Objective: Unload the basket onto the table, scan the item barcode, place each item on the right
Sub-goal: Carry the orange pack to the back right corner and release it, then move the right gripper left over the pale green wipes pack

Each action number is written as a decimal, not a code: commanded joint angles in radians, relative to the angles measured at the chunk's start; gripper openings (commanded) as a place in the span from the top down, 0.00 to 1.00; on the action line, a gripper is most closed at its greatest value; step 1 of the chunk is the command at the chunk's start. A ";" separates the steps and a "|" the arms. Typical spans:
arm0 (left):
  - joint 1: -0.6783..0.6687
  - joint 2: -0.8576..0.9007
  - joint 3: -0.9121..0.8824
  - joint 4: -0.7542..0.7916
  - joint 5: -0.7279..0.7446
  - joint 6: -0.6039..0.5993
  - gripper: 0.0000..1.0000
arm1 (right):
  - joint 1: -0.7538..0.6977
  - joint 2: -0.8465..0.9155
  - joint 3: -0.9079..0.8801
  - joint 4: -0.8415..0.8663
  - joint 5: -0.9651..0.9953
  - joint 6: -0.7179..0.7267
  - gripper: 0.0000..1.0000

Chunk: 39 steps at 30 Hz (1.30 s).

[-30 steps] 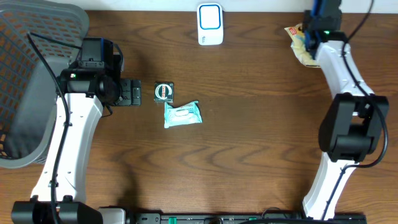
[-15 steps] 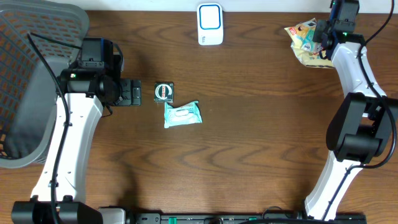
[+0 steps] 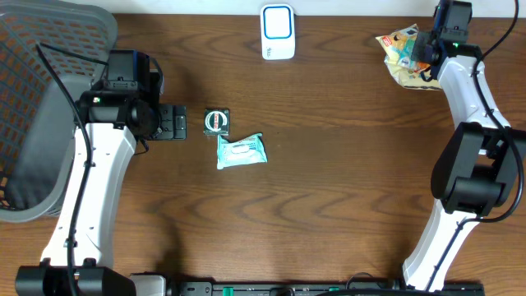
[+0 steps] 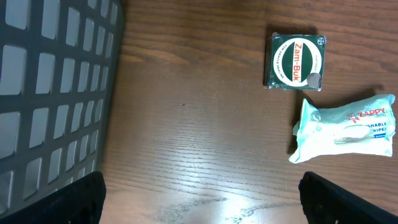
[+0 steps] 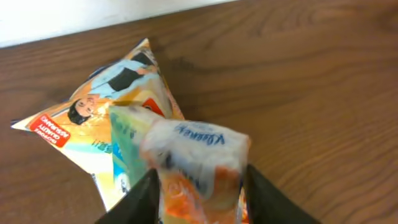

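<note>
- Nearest the robot's base, a bare stretch of the dark wooden worktop is showing, with the two white arms rising from its front edge.
- A little further out, left of centre, a pale blue-green wipes pack is lying flat.
- Just beyond it, close by but not touching, a small green tin with a round white label is sitting.
- The left tool is hovering just left of the tin, its fingers spread wide apart and holding nothing.
- A grey mesh basket is filling the left side of the worktop, beside the left arm.
- At the far edge, in the middle, a white and blue scanner is standing.
- In the far right corner, well apart from the scanner, a small packet is in the air above an orange snack bag.
- The right tool is hanging over that corner, its fingers standing either side of the small packet, close against it; I cannot tell whether they are squeezing it or loose.
</note>
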 commanded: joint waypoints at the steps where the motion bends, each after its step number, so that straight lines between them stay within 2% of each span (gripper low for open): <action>1: 0.000 0.006 -0.007 -0.001 -0.009 0.006 0.02 | 0.011 0.009 0.001 -0.008 0.000 0.005 0.63; 9: 0.000 0.006 -0.007 -0.001 -0.009 0.006 0.02 | 0.074 -0.035 0.001 -0.013 0.000 0.000 0.64; 16: 0.000 0.006 -0.007 -0.001 -0.009 0.006 0.02 | 0.181 -0.117 0.001 -0.010 -0.014 -0.003 0.59; 20: 0.000 0.006 -0.007 -0.001 -0.009 0.006 0.02 | 0.253 -0.127 0.001 -0.006 -0.163 -0.002 0.57; 24: 0.000 0.006 -0.007 -0.001 -0.009 0.006 0.03 | 0.325 -0.125 0.001 -0.012 -0.423 -0.002 0.43; 26: 0.000 0.006 -0.007 -0.001 -0.009 0.006 0.02 | 0.362 -0.122 0.001 -0.002 -0.484 -0.002 0.41; 27: 0.000 0.006 -0.007 -0.001 -0.009 0.006 0.02 | 0.379 -0.117 0.001 0.010 -0.486 -0.002 0.44; 30: 0.000 0.006 -0.007 -0.001 -0.009 0.006 0.02 | 0.439 -0.100 0.001 0.039 -0.485 -0.002 0.39; 39: 0.000 0.006 -0.007 -0.001 -0.009 0.006 0.03 | 0.597 -0.011 0.001 0.038 -0.486 -0.002 0.38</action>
